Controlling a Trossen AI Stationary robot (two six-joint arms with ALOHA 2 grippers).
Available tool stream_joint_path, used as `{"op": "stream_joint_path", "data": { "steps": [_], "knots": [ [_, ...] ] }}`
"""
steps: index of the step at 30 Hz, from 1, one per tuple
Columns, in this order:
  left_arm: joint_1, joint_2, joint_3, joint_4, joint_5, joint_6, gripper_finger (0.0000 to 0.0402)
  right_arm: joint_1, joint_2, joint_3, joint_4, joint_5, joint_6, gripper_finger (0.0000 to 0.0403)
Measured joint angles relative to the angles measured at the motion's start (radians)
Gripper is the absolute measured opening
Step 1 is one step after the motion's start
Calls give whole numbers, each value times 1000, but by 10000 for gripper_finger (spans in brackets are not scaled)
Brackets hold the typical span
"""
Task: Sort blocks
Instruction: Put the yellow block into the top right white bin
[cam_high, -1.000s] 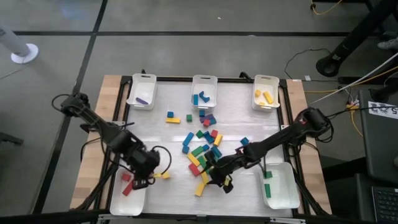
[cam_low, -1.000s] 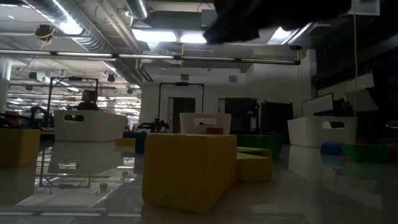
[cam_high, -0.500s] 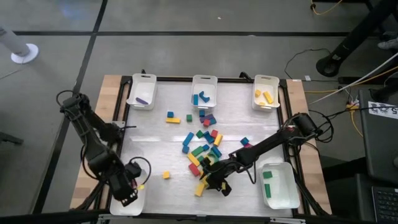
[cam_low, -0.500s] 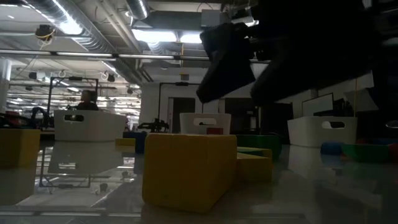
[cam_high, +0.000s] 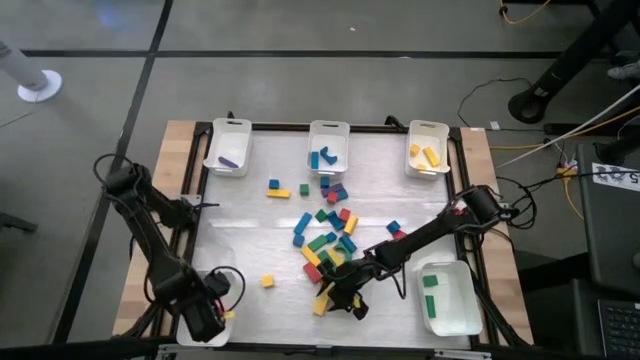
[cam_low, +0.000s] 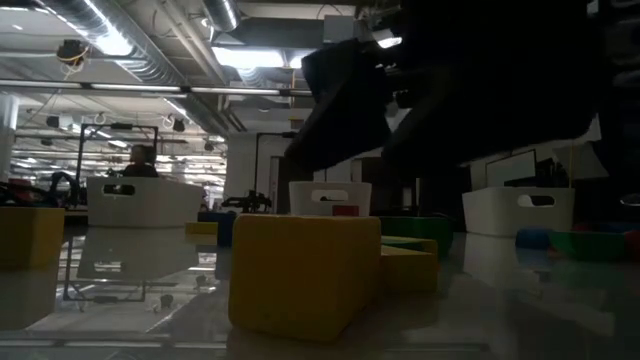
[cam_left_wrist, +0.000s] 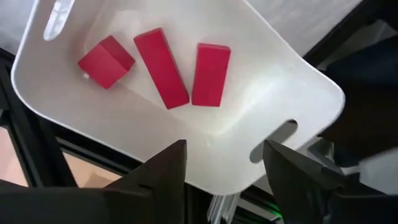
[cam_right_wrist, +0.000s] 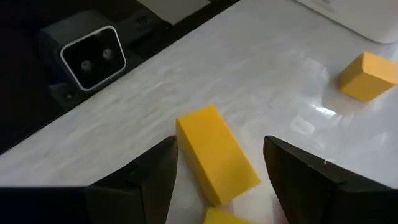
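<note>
Left gripper (cam_left_wrist: 224, 165) fingers apart above red blocks (cam_left_wrist: 160, 67) in tray (cam_left_wrist: 273, 87)

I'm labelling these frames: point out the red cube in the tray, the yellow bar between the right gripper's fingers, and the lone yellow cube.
red cube (cam_left_wrist: 106, 61), left wrist view, top face.
yellow bar (cam_right_wrist: 217, 154), right wrist view, upper face.
lone yellow cube (cam_high: 267, 282), high view, centre.
</note>
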Motion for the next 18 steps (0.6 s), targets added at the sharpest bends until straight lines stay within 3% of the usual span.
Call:
{"op": "stream_joint_path", "data": {
  "steps": [18],
  "knots": [
    [2, 17, 0, 5, 2, 3, 203, -1, 50, 2, 10, 3, -56, 236]
  ]
}}
